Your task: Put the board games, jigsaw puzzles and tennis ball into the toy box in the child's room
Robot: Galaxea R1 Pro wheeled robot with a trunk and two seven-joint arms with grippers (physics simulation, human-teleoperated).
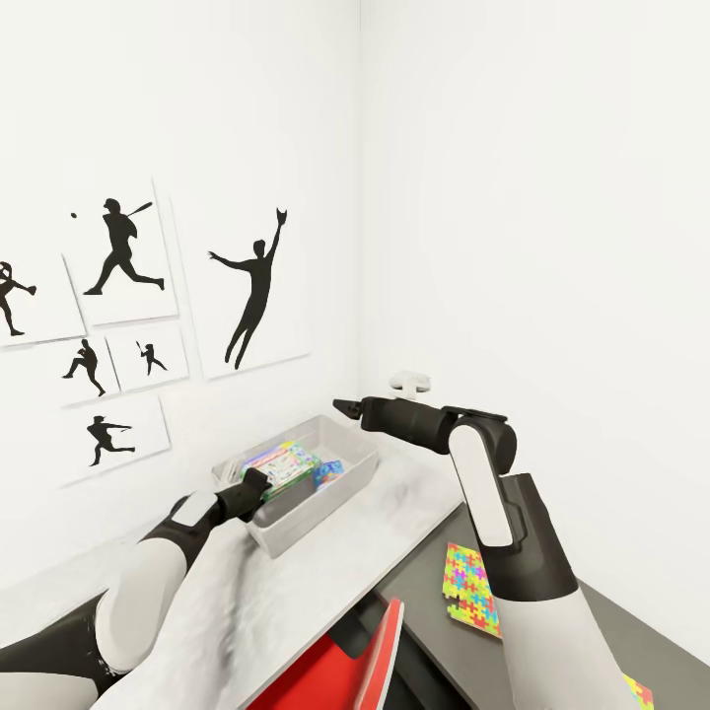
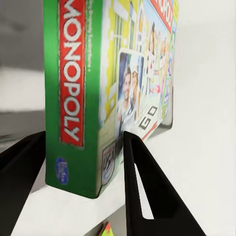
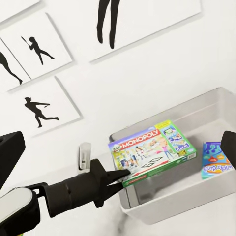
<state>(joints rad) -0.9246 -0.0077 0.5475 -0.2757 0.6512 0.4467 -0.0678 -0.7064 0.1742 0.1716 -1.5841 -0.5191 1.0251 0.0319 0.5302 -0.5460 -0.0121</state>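
My left gripper (image 1: pixel 258 485) is shut on a green Monopoly board game (image 1: pixel 281 465), one finger on each flat face (image 2: pixel 82 137). The game (image 3: pixel 150 153) hangs tilted over the grey toy box (image 1: pixel 357 471), about level with its rim (image 3: pixel 162 204). A small blue game box (image 3: pixel 216 158) lies inside the bin. My right gripper (image 1: pixel 341 405) hovers just past the bin's far corner; its fingers (image 3: pixel 11 152) stand wide open with nothing between them. A jigsaw puzzle (image 1: pixel 471 590) lies on the dark grey table, and a corner of a second puzzle (image 1: pixel 639 692) shows farther right.
The bin rests on a white marbled surface (image 1: pixel 325 582) in a wall corner. Black sports silhouette pictures (image 1: pixel 251 291) hang on the left wall. A white wrist camera juts from my right arm. A red chair (image 1: pixel 335 680) stands below the table edge.
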